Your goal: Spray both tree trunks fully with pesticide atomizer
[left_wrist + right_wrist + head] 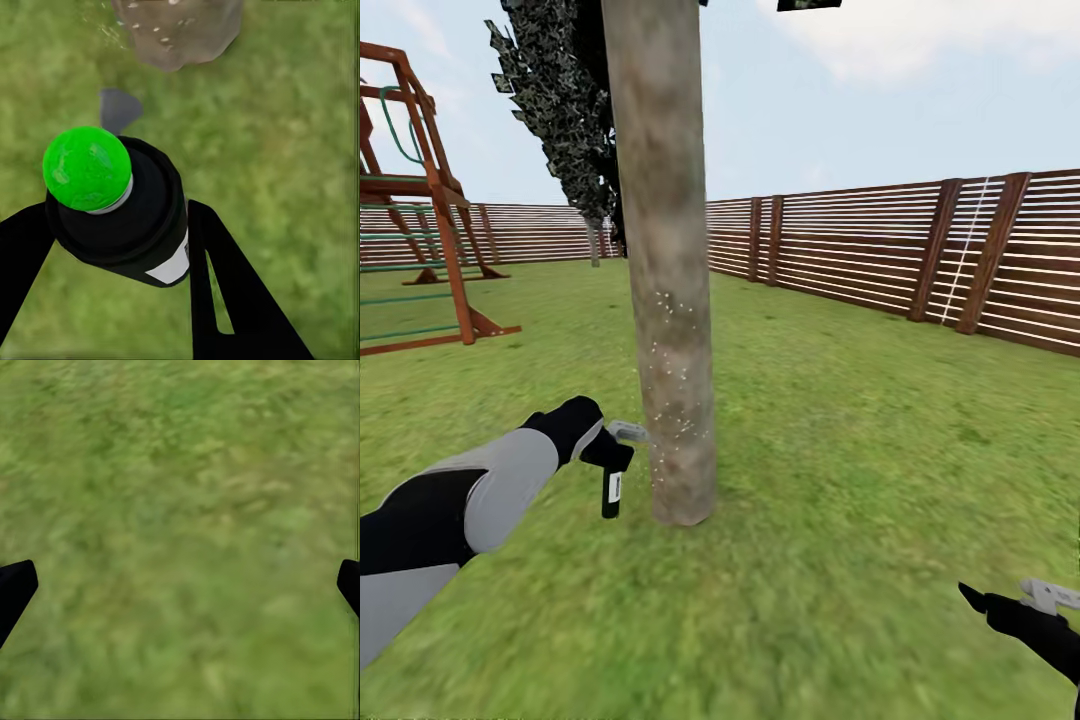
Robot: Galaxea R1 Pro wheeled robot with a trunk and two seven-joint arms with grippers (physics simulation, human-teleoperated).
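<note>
A thick grey-brown tree trunk (668,300) rises from the grass floor (840,480) at centre, its lower part dotted with small white specks. My left gripper (608,452) is shut on the dark pesticide atomizer (611,490), held just left of the trunk's base with its grey head toward the trunk. In the left wrist view the atomizer (124,217) sits between the black fingers (232,292), with a green round part on it and the trunk's base (180,30) beyond. My right gripper (985,605) is low at the right, open over bare grass (180,540).
A brown slatted fence (880,250) runs along the back and right. A wooden play frame (430,200) stands at the far left. A dark conifer (565,110) rises behind the trunk. Open lawn lies to the right of the trunk.
</note>
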